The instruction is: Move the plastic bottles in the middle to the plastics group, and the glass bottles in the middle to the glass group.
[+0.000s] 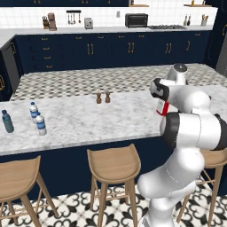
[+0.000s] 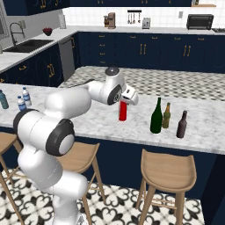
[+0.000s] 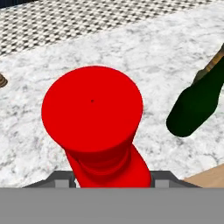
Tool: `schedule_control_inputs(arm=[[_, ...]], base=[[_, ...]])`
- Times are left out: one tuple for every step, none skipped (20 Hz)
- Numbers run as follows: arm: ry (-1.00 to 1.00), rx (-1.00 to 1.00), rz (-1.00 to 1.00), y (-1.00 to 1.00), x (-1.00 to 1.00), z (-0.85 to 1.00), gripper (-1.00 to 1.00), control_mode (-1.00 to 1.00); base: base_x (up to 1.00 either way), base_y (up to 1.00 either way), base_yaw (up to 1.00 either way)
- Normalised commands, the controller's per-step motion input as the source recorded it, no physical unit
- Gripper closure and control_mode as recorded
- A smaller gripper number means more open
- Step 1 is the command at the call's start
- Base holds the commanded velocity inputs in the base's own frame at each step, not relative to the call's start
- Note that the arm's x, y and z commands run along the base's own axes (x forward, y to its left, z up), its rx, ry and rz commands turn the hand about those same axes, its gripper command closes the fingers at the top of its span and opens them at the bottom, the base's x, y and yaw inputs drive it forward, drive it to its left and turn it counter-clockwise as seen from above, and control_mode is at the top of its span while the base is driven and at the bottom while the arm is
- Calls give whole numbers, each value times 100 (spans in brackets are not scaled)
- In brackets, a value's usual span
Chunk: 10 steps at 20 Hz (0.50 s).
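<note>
My gripper (image 2: 124, 103) is shut on the neck of the red bottle (image 2: 123, 111), which stays upright over the marble island counter (image 2: 88, 118); I cannot tell whether its base touches the marble. In the hand view its red cap (image 3: 92, 109) looms between my fingertips. To its right stand the tall dark green wine bottle (image 2: 156, 116), the olive-amber bottle (image 2: 166, 115) and the dark brown bottle (image 2: 181, 125), close together. Far left on the counter stand a teal-blue bottle (image 1: 7, 121) and two clear blue-labelled bottles (image 1: 33, 111) (image 1: 41, 124).
Two small brown shakers (image 1: 99, 98) (image 1: 107, 97) stand mid-counter near its far edge. Wooden stools (image 1: 114, 162) (image 2: 167, 169) line the counter's near side. My own white arm (image 1: 195, 124) hides part of the counter's right end in the left base view.
</note>
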Motion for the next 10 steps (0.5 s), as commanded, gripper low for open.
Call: schedule_control_inputs(arm=[[1, 0, -19, -26, 0, 0, 100, -100], [1, -2, -15, -11, 0, 0, 100, -100], [3, -9, -4, 0, 0, 6, 100, -100], [4, -8, 0, 20, 0, 3, 100, -100], [3, -6, -1, 1, 0, 0, 100, -100], [6, -7, -6, 0, 0, 0, 100, -100], [3, -4, -9, 0, 0, 0, 100, -100], [0, -2, -12, 0, -6, 0, 100, -100], [0, 0, -16, 0, -14, 0, 100, -100], [0, 0, -18, -9, -21, 0, 100, -100]], base=[[0, 0, 0], [0, 0, 0], [0, 0, 0], [0, 0, 0], [0, 0, 0], [0, 0, 0], [0, 0, 0], [0, 0, 0], [0, 0, 0], [0, 0, 0]])
